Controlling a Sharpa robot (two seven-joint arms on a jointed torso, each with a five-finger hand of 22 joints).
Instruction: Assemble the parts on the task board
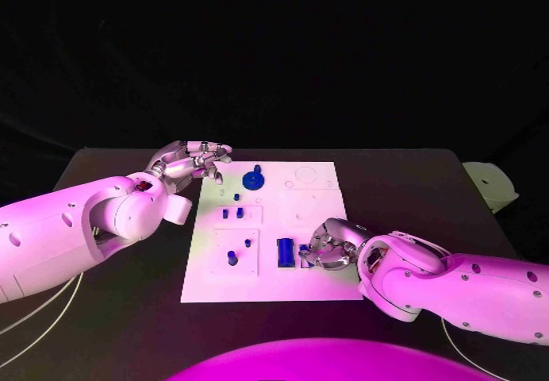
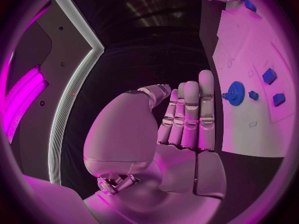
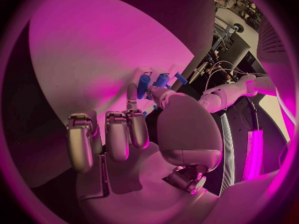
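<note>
Blue parts [image 1: 285, 252] sit on white task board [image 1: 309, 290], frame centre. Right hand [image 1: 328, 245] curls onto a small piece lower centre, prob. pinching it; can't confirm. Left hand [image 1: 192, 162], fingers together, empty, by board's upper-left edge. Pieces look rigid, light; grip sides.

No text, label, brand, number or sign can be read anywhere in the frames. Faint outlines are printed on the task board [image 1: 300, 208] in the centre of the head view — circles and rectangles at its upper right and left — but no lettering can be made out.
</note>
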